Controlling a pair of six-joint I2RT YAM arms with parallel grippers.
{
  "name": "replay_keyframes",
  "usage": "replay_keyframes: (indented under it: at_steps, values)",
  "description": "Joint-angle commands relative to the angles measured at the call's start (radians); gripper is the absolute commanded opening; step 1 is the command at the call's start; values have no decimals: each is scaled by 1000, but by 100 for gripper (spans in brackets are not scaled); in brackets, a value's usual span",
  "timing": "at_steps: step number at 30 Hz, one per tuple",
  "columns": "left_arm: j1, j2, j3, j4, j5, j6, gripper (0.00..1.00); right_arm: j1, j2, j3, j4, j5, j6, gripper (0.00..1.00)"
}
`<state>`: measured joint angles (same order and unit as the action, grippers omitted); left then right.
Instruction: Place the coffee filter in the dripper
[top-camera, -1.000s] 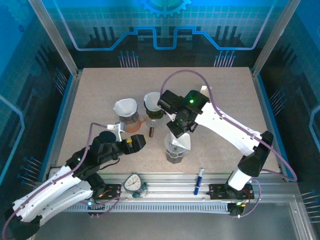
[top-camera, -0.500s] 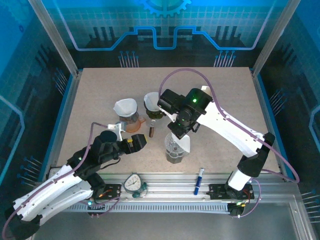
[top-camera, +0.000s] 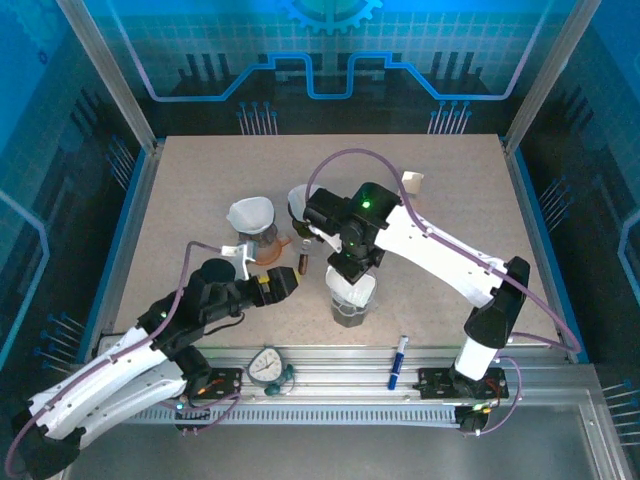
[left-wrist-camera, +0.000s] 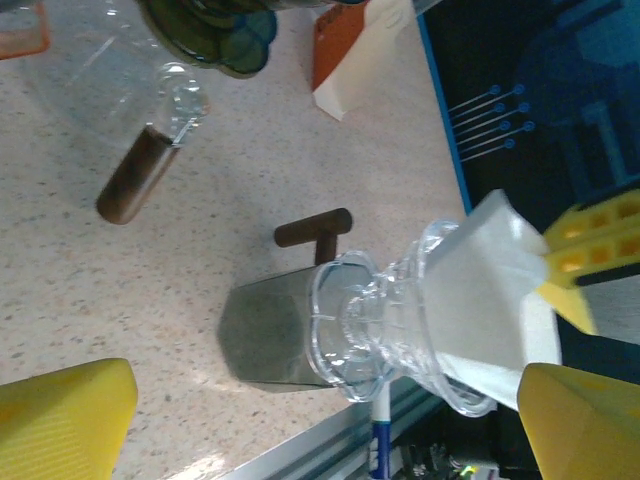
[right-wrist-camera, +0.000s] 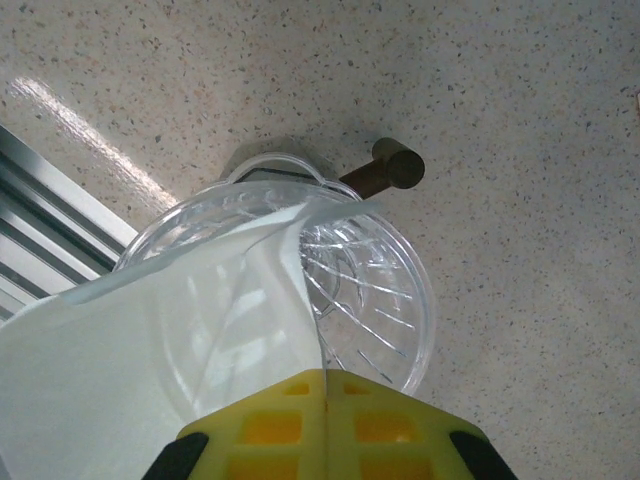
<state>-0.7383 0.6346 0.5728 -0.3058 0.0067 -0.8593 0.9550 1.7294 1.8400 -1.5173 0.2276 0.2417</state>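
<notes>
While the right gripper (right-wrist-camera: 325, 372) is pinched shut on the paper filter's (right-wrist-camera: 170, 330) top edge, the filter hangs straight below its fingers. Lower part is already inside the glass dripper (right-wrist-camera: 375, 290), leaning on the rail-side wall, opposite ribs bare. Long axis runs down into the cone, slightly tilted. Right arm's nearer. Left gripper (top-camera: 280, 286) is wide open, empty, just beside the smoky server (left-wrist-camera: 270, 335). Filter's white, thin, translucent, half-flat. I reckon it needs seating before release.
</notes>
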Motion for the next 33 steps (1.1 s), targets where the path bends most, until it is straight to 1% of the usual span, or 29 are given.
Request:
replay_keyframes:
  at_steps: [1, 4, 7, 9, 14, 20, 24, 27, 30, 33]
  values:
    - [7, 16, -15, 118, 93, 9, 99, 17, 14, -24, 34, -2, -10, 0]
    - [8, 58, -30, 215, 173, 8, 99, 18, 7, -56, 61, 18, -8, 0]
    - [4, 118, -24, 268, 243, 15, 95, 17, -3, -83, 80, 30, -5, 0]
    - [-1, 151, -24, 299, 276, 26, 91, 17, -12, -94, 93, 33, -1, 0]
    - [-39, 226, -4, 286, 279, 57, 78, 17, -30, -108, 117, 31, 7, 1]
    - [-52, 286, 8, 277, 260, 61, 78, 17, -54, -122, 138, 25, 16, 4]
    - [-53, 308, 18, 292, 257, 61, 83, 16, -70, -134, 150, 22, 22, 4]
    - [-54, 324, 27, 292, 249, 56, 81, 16, -80, -149, 162, 18, 25, 4]
    - [-55, 312, 15, 331, 257, 42, 81, 16, -87, -167, 173, 13, 27, 4]
    - [-56, 269, 6, 339, 237, 36, 82, 16, -93, -193, 188, 13, 27, 4]
